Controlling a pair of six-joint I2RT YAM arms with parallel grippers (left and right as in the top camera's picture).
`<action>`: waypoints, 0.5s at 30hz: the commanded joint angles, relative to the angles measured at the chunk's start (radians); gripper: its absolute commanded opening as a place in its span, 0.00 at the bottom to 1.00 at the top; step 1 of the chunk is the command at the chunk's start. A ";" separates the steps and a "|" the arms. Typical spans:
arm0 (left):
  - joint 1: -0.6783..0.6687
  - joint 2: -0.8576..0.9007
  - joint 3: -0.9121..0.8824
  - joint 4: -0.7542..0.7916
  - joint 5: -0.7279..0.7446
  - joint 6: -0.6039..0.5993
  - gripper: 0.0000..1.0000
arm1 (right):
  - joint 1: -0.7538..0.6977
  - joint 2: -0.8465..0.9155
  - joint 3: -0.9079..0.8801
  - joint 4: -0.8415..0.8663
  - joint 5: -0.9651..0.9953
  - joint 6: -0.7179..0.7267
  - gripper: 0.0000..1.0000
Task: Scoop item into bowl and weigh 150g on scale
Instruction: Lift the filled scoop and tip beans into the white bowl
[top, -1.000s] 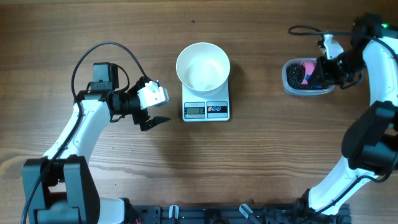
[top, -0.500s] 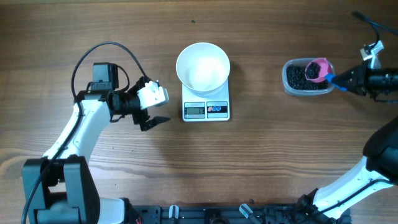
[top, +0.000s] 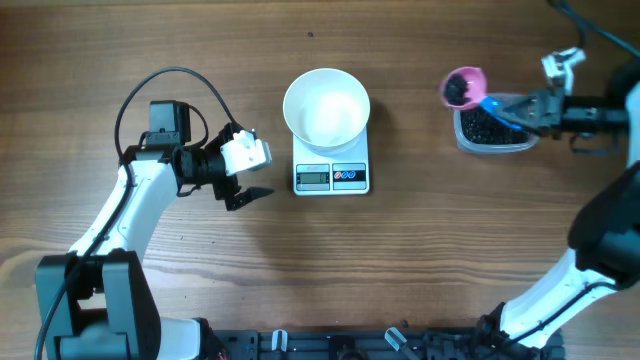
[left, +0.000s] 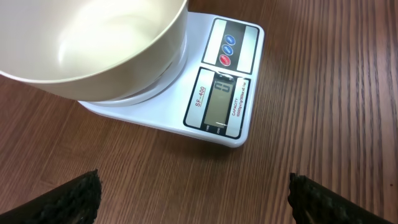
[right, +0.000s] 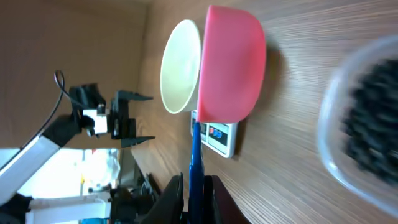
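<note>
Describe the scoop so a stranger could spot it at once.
Start at the white bowl on the scale mid-table, then look right to the clear tub of black beads. At its left end hovers the scoop, held by the right gripper: the only pink cup, on a blue handle, filled with beads.

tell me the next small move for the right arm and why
Probably carry the pink scoop left, kept level, until it is over the bowl. It is loaded with black beads and hangs above the left edge of the tub, while the bowl on the scale looks empty.
</note>
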 joint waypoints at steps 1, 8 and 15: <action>0.005 -0.020 -0.003 0.000 0.023 0.019 1.00 | 0.113 0.011 0.014 0.022 -0.052 0.057 0.04; 0.005 -0.020 -0.003 0.000 0.023 0.019 1.00 | 0.404 0.005 0.178 0.145 0.112 0.307 0.04; 0.005 -0.020 -0.003 0.000 0.023 0.019 1.00 | 0.618 0.004 0.263 0.272 0.513 0.521 0.04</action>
